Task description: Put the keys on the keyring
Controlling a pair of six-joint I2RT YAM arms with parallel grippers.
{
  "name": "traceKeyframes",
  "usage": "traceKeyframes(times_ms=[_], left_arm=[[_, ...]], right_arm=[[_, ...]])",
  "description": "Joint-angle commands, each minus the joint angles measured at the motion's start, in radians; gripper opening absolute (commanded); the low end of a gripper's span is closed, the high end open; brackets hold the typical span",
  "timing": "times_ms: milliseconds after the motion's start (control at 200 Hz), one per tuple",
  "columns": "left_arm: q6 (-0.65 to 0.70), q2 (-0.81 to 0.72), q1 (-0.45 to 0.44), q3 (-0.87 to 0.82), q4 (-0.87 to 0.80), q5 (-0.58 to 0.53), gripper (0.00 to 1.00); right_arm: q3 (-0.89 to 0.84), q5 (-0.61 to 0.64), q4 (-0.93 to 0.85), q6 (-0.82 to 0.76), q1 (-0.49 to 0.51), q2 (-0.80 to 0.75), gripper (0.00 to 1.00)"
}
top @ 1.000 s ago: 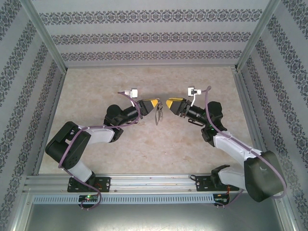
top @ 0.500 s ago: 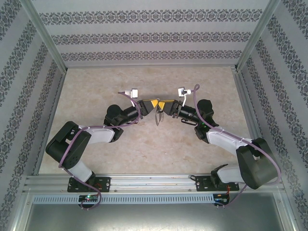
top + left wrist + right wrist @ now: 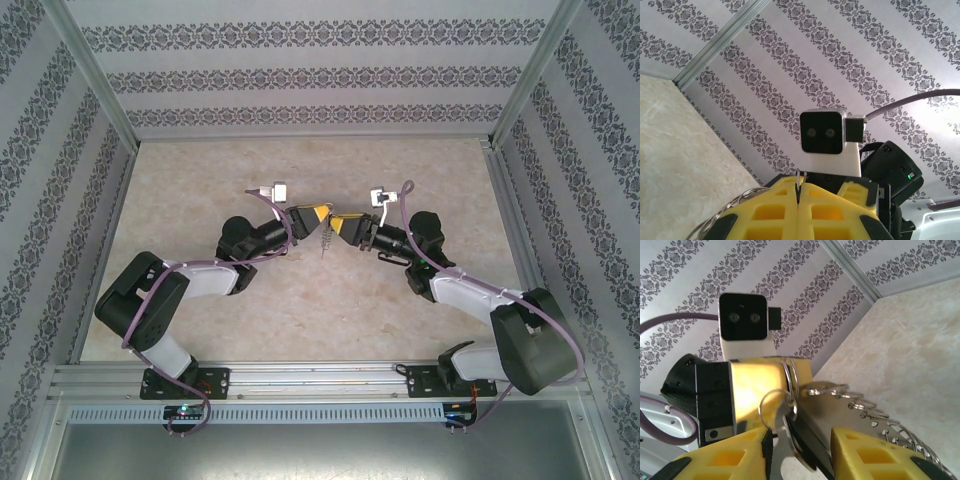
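The key cannot be made out among the bunched metal. At mid-frame from above, the left end effector (image 3: 317,214) is clamped shut on a thin edge of the one keyring (image 3: 835,416), most of which is hidden behind its fingers. The right end effector (image 3: 800,447) has its fingers apart with the grey loop between them; whether they pinch it is unclear. The loop's long axis slants from centre toward lower right. One chain (image 3: 866,408) trails right and is cut off by the frame edge, above the desk (image 3: 300,310).
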Motion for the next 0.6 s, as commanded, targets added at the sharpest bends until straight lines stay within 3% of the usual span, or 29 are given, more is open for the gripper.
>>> traceKeyframes(times_ms=[0,95,275,595], left_arm=[[-0.007,0.005,0.008,0.033,0.09,0.007,0.0],[-0.007,0.006,0.008,0.034,0.09,0.006,0.0],[-0.006,0.005,0.008,0.036,0.09,0.003,0.0],[-0.001,0.007,0.008,0.045,0.09,0.007,0.0]], right_arm=[[-0.019,0.003,0.026,-0.032,0.011,-0.017,0.35],[-0.026,0.003,0.032,-0.032,0.01,-0.011,0.27],[-0.031,-0.016,0.02,-0.044,0.007,-0.023,0.0],[-0.043,-0.028,-0.062,-0.084,0.006,-0.065,0.0]])
